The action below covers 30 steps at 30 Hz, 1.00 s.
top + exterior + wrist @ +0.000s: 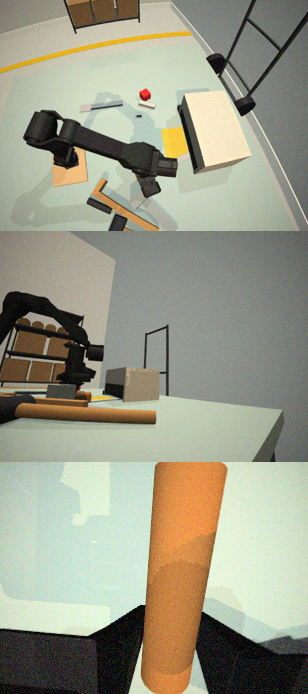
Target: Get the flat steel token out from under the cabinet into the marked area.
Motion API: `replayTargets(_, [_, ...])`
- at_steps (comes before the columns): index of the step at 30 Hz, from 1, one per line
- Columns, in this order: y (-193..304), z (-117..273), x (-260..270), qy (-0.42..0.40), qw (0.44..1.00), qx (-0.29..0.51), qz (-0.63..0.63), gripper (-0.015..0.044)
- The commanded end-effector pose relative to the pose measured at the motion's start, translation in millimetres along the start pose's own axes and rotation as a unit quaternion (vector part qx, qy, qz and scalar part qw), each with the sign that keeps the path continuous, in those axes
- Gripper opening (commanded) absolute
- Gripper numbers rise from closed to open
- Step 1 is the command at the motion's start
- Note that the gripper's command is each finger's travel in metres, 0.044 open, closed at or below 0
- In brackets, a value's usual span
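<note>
My gripper (79,389) (168,613) is shut on the orange round handle (182,522) (87,396) of a tool, low over the table. A thin pale strip (183,158) (107,400), seemingly this tool's blade, runs flat along the near edge of the yellow marked area (174,143) (101,398) and in under the front of the cabinet (216,126) (141,384). Its far end is hidden there. The arm hides most of the tool in the top view. The steel token is not visible in any view.
A red cube (145,94), a white block (146,104), a small grey block (139,114) and a dark bar (107,105) lie behind the arm. An orange angled piece (124,208), a dark-headed tool (118,222) and a grey block (60,391) are near the gripper.
</note>
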<state>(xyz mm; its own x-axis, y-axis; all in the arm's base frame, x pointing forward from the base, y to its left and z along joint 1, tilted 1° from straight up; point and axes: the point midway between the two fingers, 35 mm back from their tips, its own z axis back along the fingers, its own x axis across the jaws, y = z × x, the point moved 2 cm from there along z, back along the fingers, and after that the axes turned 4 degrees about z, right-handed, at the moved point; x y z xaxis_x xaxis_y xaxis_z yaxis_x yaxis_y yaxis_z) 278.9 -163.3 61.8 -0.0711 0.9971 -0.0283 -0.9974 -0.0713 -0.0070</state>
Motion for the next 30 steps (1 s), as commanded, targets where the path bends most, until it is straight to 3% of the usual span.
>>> replayTargets(1, [-7,1,-1,0.001,1.000,-0.003,-0.001,0.0000])
replayTargets(30, [-40,1,-4,0.001,1.000,-0.004,-0.001,0.0000])
